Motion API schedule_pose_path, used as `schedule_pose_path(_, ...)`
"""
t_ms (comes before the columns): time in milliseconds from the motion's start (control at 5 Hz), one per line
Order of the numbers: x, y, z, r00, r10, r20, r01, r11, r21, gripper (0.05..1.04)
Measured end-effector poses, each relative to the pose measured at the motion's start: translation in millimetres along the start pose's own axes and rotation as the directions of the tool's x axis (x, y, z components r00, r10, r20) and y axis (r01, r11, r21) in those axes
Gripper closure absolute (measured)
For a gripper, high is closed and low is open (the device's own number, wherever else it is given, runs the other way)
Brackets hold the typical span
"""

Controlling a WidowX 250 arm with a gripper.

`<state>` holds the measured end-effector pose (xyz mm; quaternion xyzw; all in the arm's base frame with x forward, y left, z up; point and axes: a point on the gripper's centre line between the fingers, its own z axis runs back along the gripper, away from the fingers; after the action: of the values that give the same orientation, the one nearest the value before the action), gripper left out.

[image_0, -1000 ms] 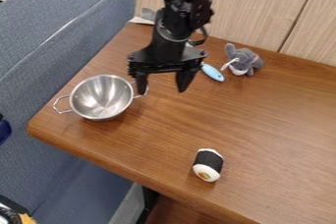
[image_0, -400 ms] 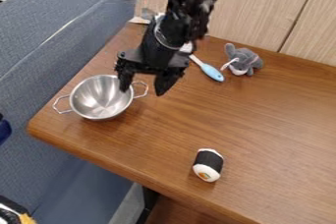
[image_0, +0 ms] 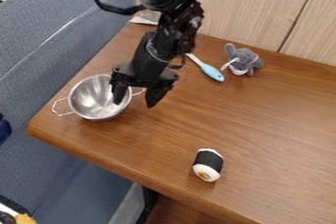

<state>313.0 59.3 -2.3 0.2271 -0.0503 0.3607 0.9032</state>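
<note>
Camera view, metal bowl point(image_0: 89, 105) (shiny), at open tool point(image_0: 134, 104)

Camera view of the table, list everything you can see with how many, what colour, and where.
Bowl: one, silver, two-handled, near the table's left corner
Sushi-like toy: one, black and white, near the front edge
Light-blue-handled utensil: one, beyond the gripper
Plush toy: one, grey and white, right of the utensil
Table: one, brown
Seat: one, blue-grey, left of the table
Wall panelling: light wood, behind the table
Arm: one, black, from the top
Gripper: one, black, one finger over the bowl, the other to its right
</note>
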Motion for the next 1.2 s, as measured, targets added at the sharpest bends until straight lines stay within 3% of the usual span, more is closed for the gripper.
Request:
schedule_pose_path(200, 0.2, 5.5, -16.4, 0.998, 0.029, -0.051, -0.028, 0.999, 0.035, 0.083)
schedule_pose_path(400, 4.3, 1.8, -19.2, 0.997, 0.040, -0.059, -0.038, 0.999, 0.033, 0.136)
schedule_pose_path(800, 5.8, -3.8, -24.1, 0.997, 0.056, -0.062, -0.055, 0.998, 0.015, 0.746)
schedule_pose_path(1000, 5.3, -2.1, -25.4, 0.997, 0.057, -0.055, -0.056, 0.998, 0.023, 0.943)
schedule_pose_path(1200, 4.3, -2.5, -25.2, 0.997, 0.050, -0.052, -0.049, 0.998, 0.025, 1.003)
